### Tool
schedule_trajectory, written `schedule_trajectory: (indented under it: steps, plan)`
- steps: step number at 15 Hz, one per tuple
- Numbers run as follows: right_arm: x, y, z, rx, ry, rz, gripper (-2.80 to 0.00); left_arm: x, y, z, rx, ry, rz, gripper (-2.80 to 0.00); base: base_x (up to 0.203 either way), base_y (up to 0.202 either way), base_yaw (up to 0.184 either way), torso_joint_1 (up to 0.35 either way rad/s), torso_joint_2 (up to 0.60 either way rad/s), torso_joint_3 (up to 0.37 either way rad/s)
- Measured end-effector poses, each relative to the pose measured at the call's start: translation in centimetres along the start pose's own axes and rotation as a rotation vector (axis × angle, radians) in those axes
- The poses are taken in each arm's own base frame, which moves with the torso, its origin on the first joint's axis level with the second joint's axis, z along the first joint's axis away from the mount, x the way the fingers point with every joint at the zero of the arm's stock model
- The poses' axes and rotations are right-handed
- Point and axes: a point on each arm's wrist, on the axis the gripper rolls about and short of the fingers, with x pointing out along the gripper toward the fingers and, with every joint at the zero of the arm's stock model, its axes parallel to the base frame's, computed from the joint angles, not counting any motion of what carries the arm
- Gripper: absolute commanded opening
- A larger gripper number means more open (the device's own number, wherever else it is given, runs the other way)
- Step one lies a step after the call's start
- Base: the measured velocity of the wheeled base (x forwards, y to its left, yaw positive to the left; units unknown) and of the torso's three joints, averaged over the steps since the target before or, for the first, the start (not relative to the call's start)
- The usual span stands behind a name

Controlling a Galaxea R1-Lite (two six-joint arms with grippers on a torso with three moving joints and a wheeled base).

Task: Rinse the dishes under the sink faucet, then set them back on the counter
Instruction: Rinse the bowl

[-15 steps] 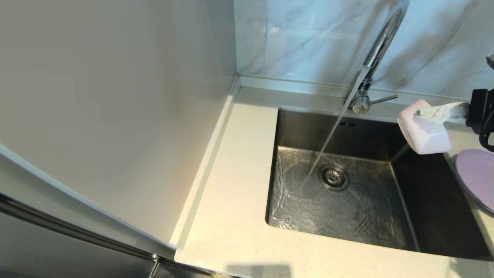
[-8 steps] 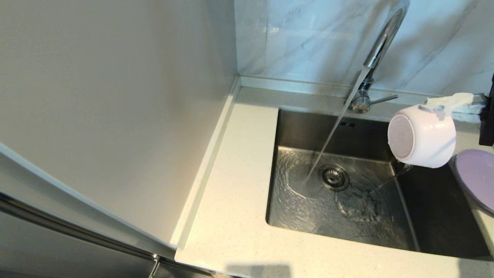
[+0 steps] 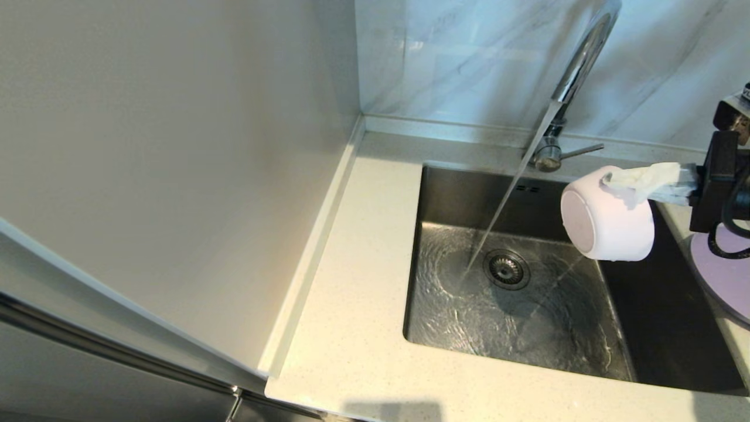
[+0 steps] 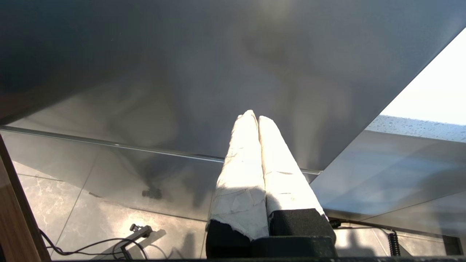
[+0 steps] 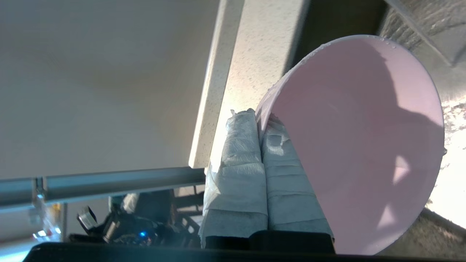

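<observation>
My right gripper is shut on the rim of the pale pink bowl. The bowl is tipped on its side over the right part of the sink, its base facing left toward the water stream, apart from it. Water runs from the chrome faucet and lands just left of the drain strainer. The lavender plate lies on the counter at the right edge, partly behind my arm. The greyish-white dish is out of view. My left gripper is shut on nothing, parked below the counter.
A tall pale panel walls off the left side of the counter. The grey-veined marble wall rises behind the faucet, whose thin side lever points right. Rippling water covers the sink floor.
My right gripper carried the pink bowl leftward and a little down over the sink. The bowl turned so its round base shows. The thin trickle from it has faded.
</observation>
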Motion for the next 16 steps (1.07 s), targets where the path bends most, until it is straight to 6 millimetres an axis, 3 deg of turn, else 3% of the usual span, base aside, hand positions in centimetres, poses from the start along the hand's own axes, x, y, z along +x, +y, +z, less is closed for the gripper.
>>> schedule_trajectory:
  steps: [6, 16]
  plan:
    - [3.4, 0.8, 0.2, -0.089, -0.003, 0.043, -2.8, 0.0, 0.0, 0.0, 0.0, 0.0, 0.0, -2.8, 0.0, 0.0, 0.0, 0.0, 0.0, 0.0]
    - [7.5, -0.5, 2.7, -0.124, -0.026, 0.018, -2.8, 0.0, 0.0, 0.0, 0.0, 0.0, 0.001, -2.8, 0.0, 0.0, 0.0, 0.0, 0.0, 0.0]
